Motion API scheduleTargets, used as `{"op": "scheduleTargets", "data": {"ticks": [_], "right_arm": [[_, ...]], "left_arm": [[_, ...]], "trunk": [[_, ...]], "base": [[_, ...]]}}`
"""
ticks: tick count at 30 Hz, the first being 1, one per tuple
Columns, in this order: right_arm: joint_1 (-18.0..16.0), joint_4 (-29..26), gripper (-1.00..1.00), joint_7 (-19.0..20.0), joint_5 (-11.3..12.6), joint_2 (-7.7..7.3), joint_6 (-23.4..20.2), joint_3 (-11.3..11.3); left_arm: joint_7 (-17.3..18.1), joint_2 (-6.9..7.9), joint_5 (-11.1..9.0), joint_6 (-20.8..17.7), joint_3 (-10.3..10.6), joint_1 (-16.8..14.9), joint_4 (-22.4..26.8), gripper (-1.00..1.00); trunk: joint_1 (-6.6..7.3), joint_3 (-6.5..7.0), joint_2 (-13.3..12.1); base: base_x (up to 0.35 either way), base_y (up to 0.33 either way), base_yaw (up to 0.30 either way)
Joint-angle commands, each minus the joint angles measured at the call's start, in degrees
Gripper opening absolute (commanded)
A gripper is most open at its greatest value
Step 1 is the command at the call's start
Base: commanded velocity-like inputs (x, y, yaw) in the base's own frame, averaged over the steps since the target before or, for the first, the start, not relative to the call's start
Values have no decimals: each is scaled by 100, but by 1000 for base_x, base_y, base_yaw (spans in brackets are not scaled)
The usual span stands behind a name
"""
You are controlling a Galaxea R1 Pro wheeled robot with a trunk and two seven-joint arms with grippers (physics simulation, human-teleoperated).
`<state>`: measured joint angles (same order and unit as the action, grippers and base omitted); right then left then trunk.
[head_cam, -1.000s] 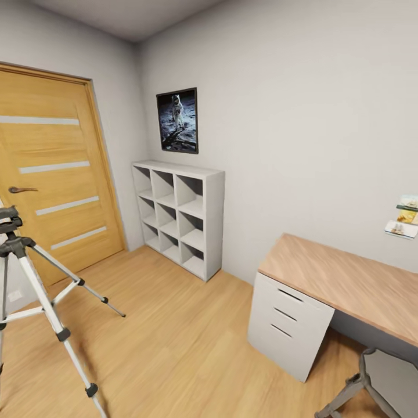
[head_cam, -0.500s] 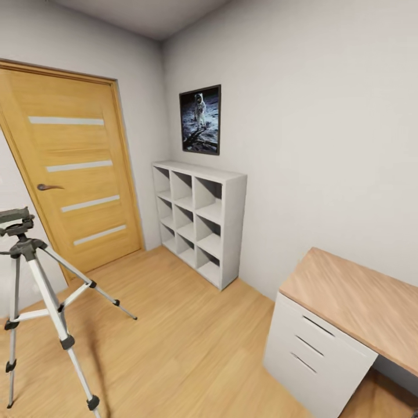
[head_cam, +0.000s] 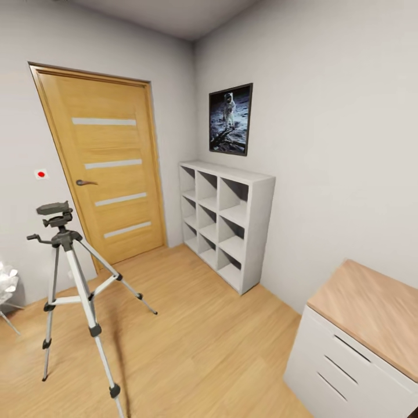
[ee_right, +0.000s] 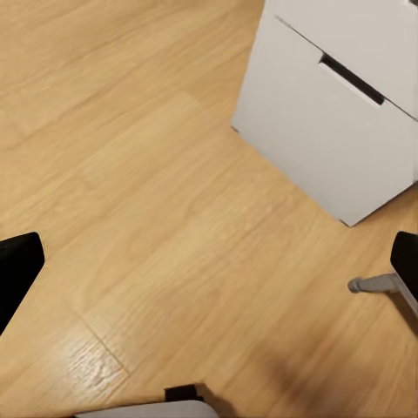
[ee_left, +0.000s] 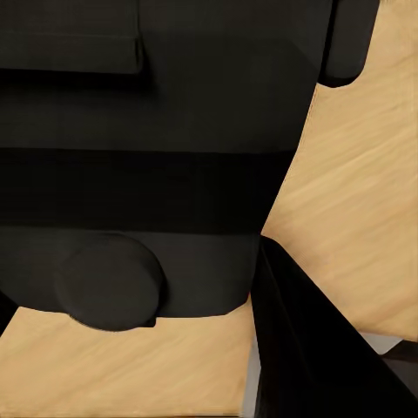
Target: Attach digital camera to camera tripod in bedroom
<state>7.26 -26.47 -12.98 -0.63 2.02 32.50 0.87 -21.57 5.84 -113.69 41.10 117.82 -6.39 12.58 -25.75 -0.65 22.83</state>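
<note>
From the head view, the whole picture has slid to the right since a second ago, so the camera has turned left; the things themselves did not move. The camera tripod (head_cam: 72, 290) now stands whole at about 8 o'clock, on the wood floor (head_cam: 197, 337), where before it was cut off at the edge. That means the robot is swinging round to face it, which is good for the job. Its top plate is bare. The door (head_cam: 110, 168) is at 10 o'clock, the white shelf (head_cam: 229, 223) is near the middle, and the desk (head_cam: 371, 325) is cut off at 4 o'clock. A crumpled white thing (head_cam: 7, 284) at 9 o'clock is too cut off to name. In the left wrist view, a big black boxy shape (ee_left: 148, 165) is very close to the lens. It is likely the digital camera held in the left gripper, but the fingers are hard to see, so I cannot tell. In the right wrist view, the right gripper (ee_right: 209, 270) has its fingers (ee_right: 17, 270) spread wide apart, holding nothing, above the floor by the white drawers (ee_right: 340, 113).
</note>
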Motion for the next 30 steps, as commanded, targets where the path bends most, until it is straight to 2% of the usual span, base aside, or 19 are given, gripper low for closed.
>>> {"op": "scheduleTargets", "data": {"ticks": [1, 15, 22, 30], "right_arm": [[3, -9, 100, -29, -8, 0, -1, 10], [3, -8, 100, -29, -8, 3, -3, 10], [3, -7, 100, -29, -6, 7, -6, 10], [3, -7, 100, -29, -2, 7, -7, 10]], "left_arm": [[-58, 5, 5, 12, 48, -9, 22, -100], [-58, 5, 5, 12, 48, -10, 25, -100], [-58, 5, 5, 12, 48, -10, 23, -100], [-58, 5, 5, 12, 48, -9, 22, -100]], "trunk": [[-3, -7, 8], [-3, -7, 8], [-3, -7, 8], [-3, -7, 8]], "base": [[2, 0, 285], [25, -16, 285], [223, -159, 285], [333, -41, 285]]}}
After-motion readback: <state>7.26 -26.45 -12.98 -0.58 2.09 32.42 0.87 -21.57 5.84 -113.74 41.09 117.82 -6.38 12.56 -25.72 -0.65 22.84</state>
